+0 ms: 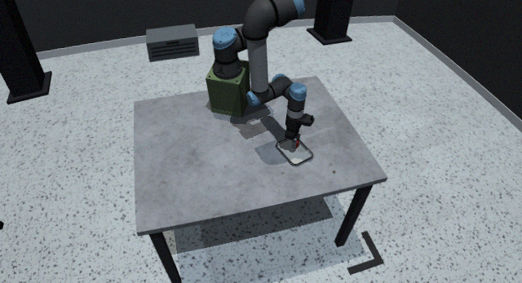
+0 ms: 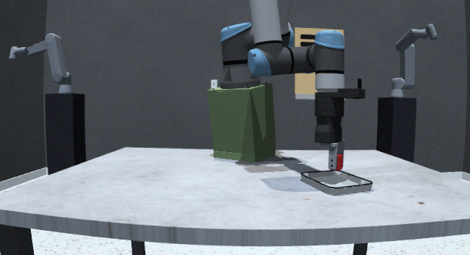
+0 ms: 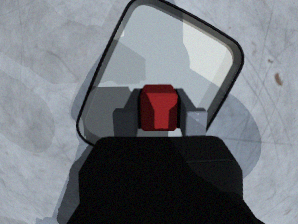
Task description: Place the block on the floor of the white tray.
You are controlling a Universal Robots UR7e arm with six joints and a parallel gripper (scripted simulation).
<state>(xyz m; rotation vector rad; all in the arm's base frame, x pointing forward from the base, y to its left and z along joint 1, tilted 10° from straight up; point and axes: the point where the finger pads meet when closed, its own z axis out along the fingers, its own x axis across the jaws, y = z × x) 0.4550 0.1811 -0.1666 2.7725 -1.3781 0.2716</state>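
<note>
One red block (image 2: 340,162) hangs clamped in the single claw (image 2: 336,162), just above the near-arm end of the one white tray (image 2: 332,189), not touching its floor. That tray sits on the grey worktop (image 2: 154,196), near one green pedestal (image 2: 235,126) carrying the arm.

Grey worktop (image 1: 196,169) on dark legs, set on a speckled floor (image 1: 428,161). Green pedestal (image 1: 220,96) at the worktop's far edge, carrying a grey and black arm (image 1: 258,63) with blue joint caps. Arm bent down over the right half, claw (image 1: 294,143) pointing straight down, closed on a small red block (image 1: 297,143) above the far end of the white tray (image 1: 299,156). Grey vented box (image 1: 172,42) by the back wall; black pillars (image 1: 24,67) at the room's edges.
</note>
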